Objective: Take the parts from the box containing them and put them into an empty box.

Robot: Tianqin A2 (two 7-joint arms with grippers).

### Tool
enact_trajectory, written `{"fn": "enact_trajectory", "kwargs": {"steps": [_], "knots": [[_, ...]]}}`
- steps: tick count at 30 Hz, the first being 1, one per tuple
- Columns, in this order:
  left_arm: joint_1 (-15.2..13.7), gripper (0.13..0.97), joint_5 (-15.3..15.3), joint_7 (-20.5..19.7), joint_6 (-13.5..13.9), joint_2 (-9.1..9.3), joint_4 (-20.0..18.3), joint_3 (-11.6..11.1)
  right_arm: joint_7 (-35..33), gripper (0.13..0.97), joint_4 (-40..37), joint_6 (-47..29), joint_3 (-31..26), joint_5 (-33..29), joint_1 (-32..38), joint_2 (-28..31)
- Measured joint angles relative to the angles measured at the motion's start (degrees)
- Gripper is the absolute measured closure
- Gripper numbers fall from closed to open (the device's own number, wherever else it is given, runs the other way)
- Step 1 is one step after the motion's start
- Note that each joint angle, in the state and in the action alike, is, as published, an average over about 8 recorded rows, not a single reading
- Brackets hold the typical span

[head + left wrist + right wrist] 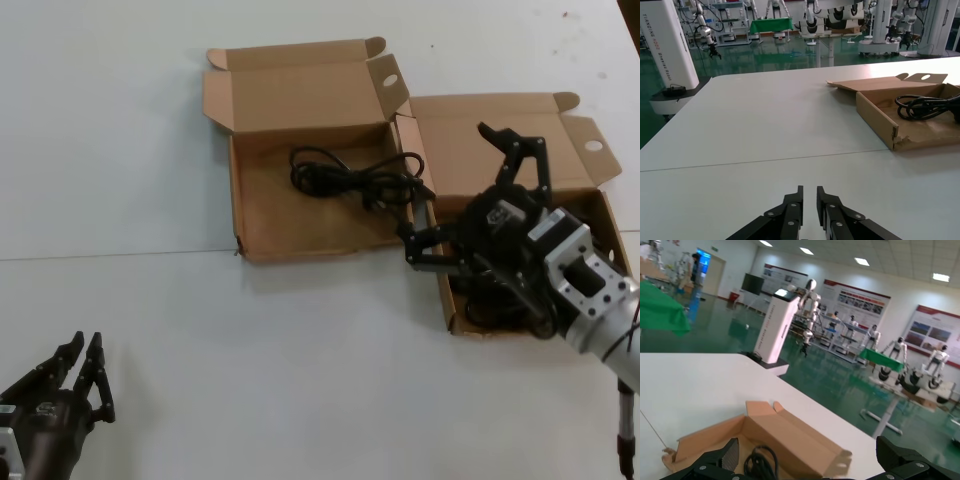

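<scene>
While right gripper gapes over box, left gripper slightly open, "TIANQING" pillar

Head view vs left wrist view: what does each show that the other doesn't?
Only the head view shows the right gripper, open over the right-hand box, with cords under it, and that box's lid.

Only the left wrist view shows the lab floor and other robots beyond the table.

Both show the left gripper, slightly open and parked near the table's front edge, and the left-hand box with a cord bundle in it.
</scene>
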Motion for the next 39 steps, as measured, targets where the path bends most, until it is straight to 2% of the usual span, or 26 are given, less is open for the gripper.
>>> {"fn": "enact_trajectory", "kwargs": {"steps": [11, 19, 23, 31, 32, 39], "knots": [[0.0, 0.806, 0.0, 0.0, 0.0, 0.0, 0.0, 0.0, 0.0, 0.129, 1.2, 4.2, 1.2, 0.7, -4.8, -0.4], [0.0, 0.64, 0.0, 0.0, 0.0, 0.0, 0.0, 0.0, 0.0, 0.129, 2.1, 7.2, 2.1, 1.2, -8.2, -0.7], [0.0, 0.64, 0.0, 0.0, 0.0, 0.0, 0.0, 0.0, 0.0, 0.129, 2.5, 8.7, 2.6, 1.5, -10.0, -0.9], [0.0, 0.425, 0.0, 0.0, 0.0, 0.0, 0.0, 0.0, 0.0, 0.129, 3.4, 11.7, 3.4, 2.0, -13.4, -1.2], [0.0, 0.425, 0.0, 0.0, 0.0, 0.0, 0.0, 0.0, 0.0, 0.129, 3.5, 12.1, 3.5, 2.1, -13.9, -1.2], [0.0, 0.282, 0.0, 0.0, 0.0, 0.0, 0.0, 0.0, 0.0, 0.129, 4.3, 14.8, 4.3, 2.5, -16.9, -1.5]]}}
